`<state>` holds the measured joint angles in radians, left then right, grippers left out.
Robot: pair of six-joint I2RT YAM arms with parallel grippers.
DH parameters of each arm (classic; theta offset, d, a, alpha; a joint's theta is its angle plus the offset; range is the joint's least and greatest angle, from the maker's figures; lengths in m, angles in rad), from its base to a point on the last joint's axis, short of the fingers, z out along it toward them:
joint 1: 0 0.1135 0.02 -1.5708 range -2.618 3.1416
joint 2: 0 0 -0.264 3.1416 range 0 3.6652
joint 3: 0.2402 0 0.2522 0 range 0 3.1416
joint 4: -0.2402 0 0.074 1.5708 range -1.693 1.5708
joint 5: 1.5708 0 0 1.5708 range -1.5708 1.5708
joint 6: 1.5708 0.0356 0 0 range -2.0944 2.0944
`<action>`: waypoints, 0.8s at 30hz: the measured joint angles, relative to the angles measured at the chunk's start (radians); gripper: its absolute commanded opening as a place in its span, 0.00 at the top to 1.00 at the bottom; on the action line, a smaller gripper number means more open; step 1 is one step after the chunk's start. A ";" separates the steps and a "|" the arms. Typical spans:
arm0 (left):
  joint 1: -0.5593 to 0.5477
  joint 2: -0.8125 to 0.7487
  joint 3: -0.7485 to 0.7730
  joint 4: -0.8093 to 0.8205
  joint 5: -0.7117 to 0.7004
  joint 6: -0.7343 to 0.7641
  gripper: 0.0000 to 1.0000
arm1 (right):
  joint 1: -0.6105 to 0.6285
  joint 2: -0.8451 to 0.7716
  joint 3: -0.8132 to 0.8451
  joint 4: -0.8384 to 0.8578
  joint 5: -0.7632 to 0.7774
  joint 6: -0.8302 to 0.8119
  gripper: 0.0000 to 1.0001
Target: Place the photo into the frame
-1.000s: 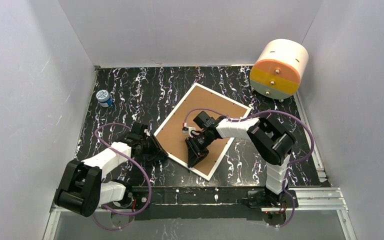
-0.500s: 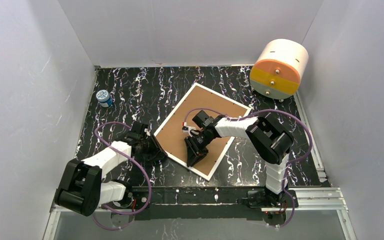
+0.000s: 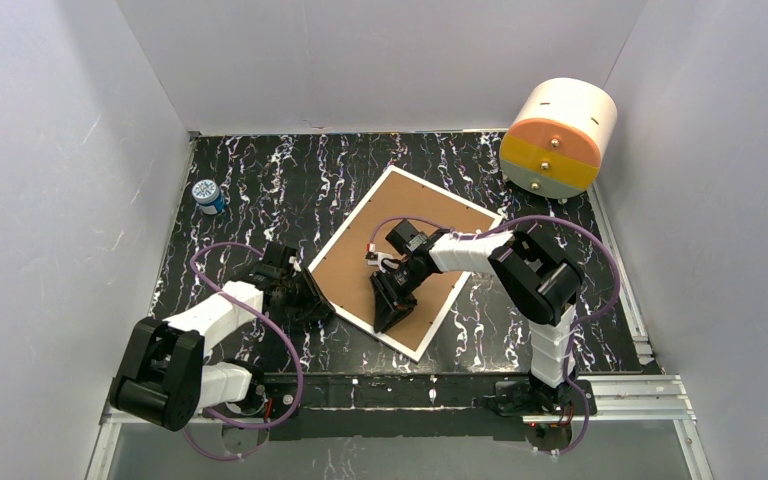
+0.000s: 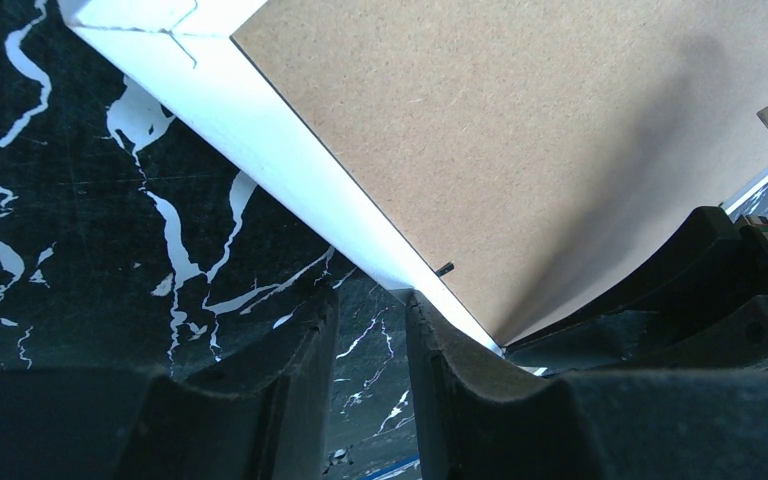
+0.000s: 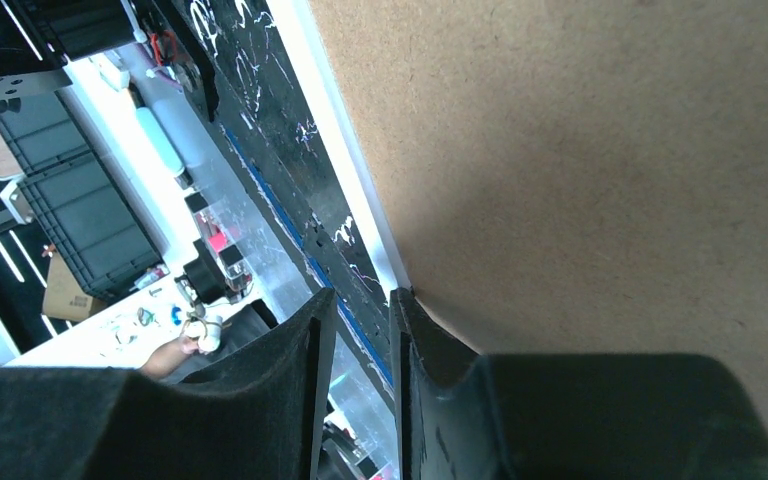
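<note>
I see the frame [image 3: 415, 215] lying brown back up, left gripper [image 4: 370, 305] and right gripper [image 5: 358, 300] each at its white rim, jaws narrowly parted (bare gap in both).

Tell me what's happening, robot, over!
Jaws slightly parted: left gripper and right gripper at the frame's near edges. It lies back up; photo not in sight. The drum and jar stand clear.

Black worktop [image 3: 260, 180] with white marble veining is carrying three things. The frame [image 3: 415, 215] is lying near the middle, brown back facing up, white rim showing all round, and turned at an angle to the worktop edges. A small blue-and-white jar [image 3: 207, 195] is standing near the left edge, and a white-and-orange drum [image 3: 558, 138] is sitting at the far right corner, both well apart from the frame.
</note>
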<state>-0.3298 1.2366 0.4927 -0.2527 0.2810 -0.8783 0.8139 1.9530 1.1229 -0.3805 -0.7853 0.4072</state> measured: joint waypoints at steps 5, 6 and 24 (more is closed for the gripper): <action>0.000 0.000 0.000 0.000 0.000 0.004 0.71 | -0.001 0.000 -0.002 0.003 0.001 0.000 0.61; 0.000 0.000 0.000 0.000 0.000 0.005 0.71 | -0.001 0.001 -0.002 0.003 0.001 0.000 0.60; -0.002 0.035 0.069 -0.065 -0.030 0.071 0.60 | -0.032 -0.055 0.005 -0.010 0.107 0.038 0.37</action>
<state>-0.3313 1.2720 0.5621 -0.3180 0.2512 -0.8078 0.7815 1.8980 1.1282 -0.3901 -0.6781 0.4454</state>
